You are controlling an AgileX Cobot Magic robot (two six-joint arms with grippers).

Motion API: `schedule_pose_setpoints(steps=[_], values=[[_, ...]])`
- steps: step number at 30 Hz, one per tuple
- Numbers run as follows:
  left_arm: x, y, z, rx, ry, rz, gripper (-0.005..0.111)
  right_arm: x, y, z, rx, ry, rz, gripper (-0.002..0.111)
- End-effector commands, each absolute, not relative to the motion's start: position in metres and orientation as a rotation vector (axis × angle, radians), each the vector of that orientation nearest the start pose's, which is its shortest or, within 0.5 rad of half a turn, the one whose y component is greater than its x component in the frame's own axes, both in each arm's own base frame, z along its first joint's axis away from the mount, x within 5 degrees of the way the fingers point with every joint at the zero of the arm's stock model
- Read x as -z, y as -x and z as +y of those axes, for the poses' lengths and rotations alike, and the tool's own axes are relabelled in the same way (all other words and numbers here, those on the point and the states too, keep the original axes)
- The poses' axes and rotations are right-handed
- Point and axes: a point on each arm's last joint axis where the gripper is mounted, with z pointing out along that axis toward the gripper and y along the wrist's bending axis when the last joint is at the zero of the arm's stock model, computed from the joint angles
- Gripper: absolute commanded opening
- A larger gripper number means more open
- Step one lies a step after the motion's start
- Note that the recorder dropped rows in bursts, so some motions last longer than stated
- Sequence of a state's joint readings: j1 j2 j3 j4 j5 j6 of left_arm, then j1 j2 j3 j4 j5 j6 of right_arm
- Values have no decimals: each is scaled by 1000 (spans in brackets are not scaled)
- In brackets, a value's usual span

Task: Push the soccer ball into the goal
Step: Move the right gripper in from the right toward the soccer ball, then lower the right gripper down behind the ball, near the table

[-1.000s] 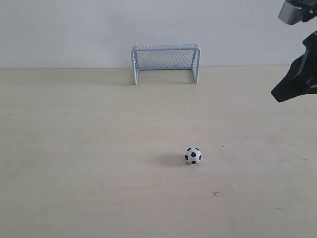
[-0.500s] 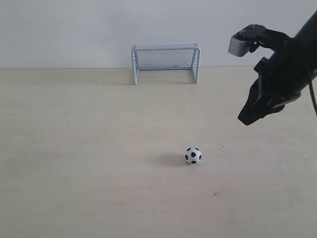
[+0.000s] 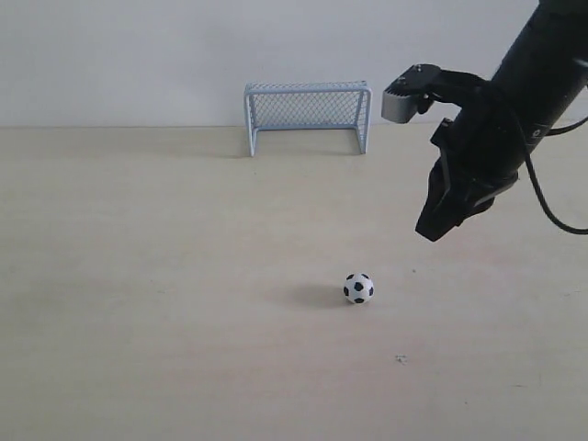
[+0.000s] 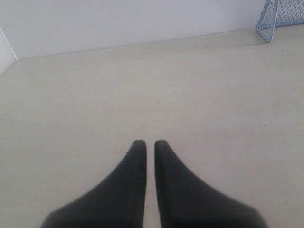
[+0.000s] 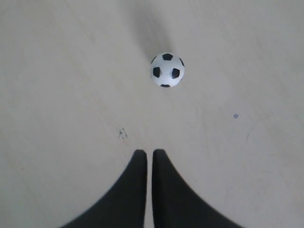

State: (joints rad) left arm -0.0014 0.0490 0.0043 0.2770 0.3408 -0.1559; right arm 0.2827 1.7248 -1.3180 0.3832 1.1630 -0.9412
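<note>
The soccer ball (image 3: 358, 288) (image 5: 167, 69), white with black patches, rests on the pale table right of centre. The goal (image 3: 308, 117) stands at the back against the wall, its mouth facing the ball; one corner of the goal (image 4: 281, 15) shows in the left wrist view. My right gripper (image 3: 432, 230) (image 5: 149, 153) hangs shut above the table, up and to the right of the ball, apart from it and holding nothing. My left gripper (image 4: 146, 142) is shut and empty over bare table; it is outside the exterior view.
A pale wooden table (image 3: 138, 276) stretches to a white wall (image 3: 119, 55) at the back. A small dark mark (image 3: 401, 358) lies on the table in front of the ball.
My right arm has swung in from the right edge, moving left and down toward the ball. The ball and the goal have stayed put.
</note>
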Motion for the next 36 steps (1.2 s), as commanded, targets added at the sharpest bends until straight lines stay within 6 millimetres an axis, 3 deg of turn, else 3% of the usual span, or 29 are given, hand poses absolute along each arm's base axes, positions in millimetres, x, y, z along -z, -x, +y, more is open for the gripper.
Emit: schedule_pose_setpoints(steps=[1, 10, 15, 21, 25, 36], values=[[-181, -57, 8, -145, -36, 1864, 6, -252, -316, 127, -464, 1561, 2493, 0], [-181, -57, 8, -145, -36, 1864, 6, -229, -322, 132, -518, 1656, 2510, 0], [-181, -57, 8, -145, -36, 1864, 6, -203, -312, 166, -445, 1936, 2452, 0], [-181, -57, 8, -145, -36, 1864, 6, -186, -298, 194, -379, 2135, 2391, 0], [-181, -57, 8, -145, -36, 1864, 6, -171, -297, 198, -359, 2190, 2413, 0], [-181, -57, 8, -145, -36, 1864, 6, -170, -297, 199, -366, 2193, 2410, 0]])
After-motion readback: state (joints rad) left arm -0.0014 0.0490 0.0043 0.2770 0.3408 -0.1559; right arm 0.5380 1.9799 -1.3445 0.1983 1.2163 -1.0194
